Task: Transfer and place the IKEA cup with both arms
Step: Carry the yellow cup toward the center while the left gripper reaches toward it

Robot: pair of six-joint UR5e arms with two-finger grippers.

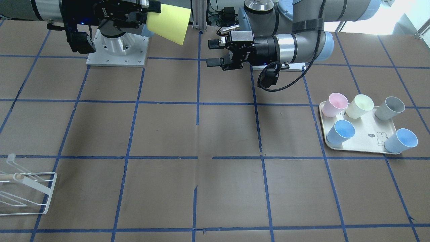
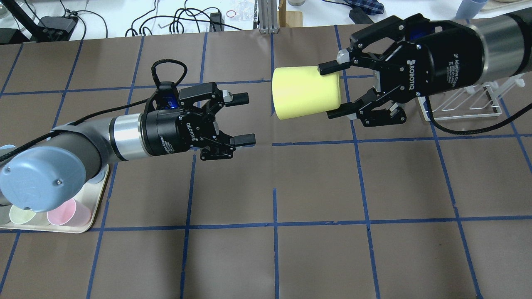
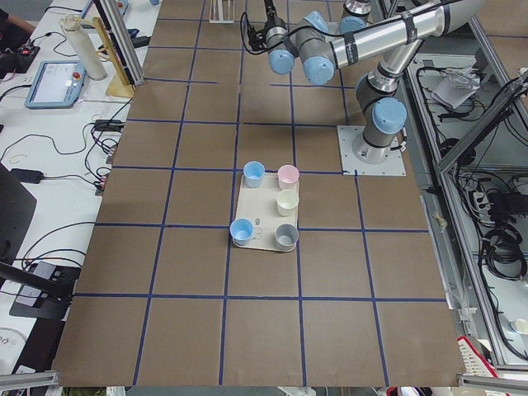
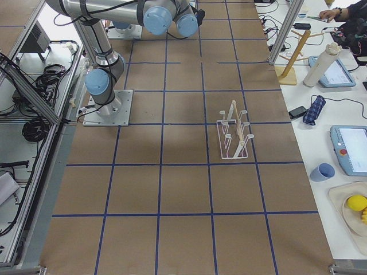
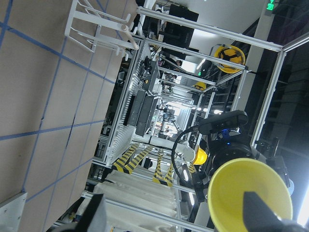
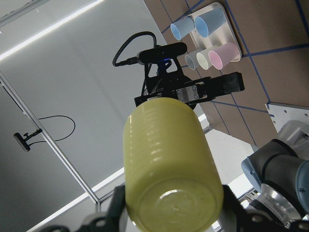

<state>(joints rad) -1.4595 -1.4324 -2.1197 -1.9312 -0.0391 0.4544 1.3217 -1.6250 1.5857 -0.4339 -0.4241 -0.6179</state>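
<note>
Yellow-green IKEA cup in right hand

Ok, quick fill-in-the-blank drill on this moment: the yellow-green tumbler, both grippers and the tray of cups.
1. The right gripper holds the bright yellow-green plastic tumbler sideways in the air, its open mouth toward the robot's ___ arm.
2. The left gripper is ___ and holds nothing.
3. The cream rectangular tray holds ___ pastel plastic cups.
4. Exactly ___ of them are light blue.

Missing words: left; open; five; two.
</note>
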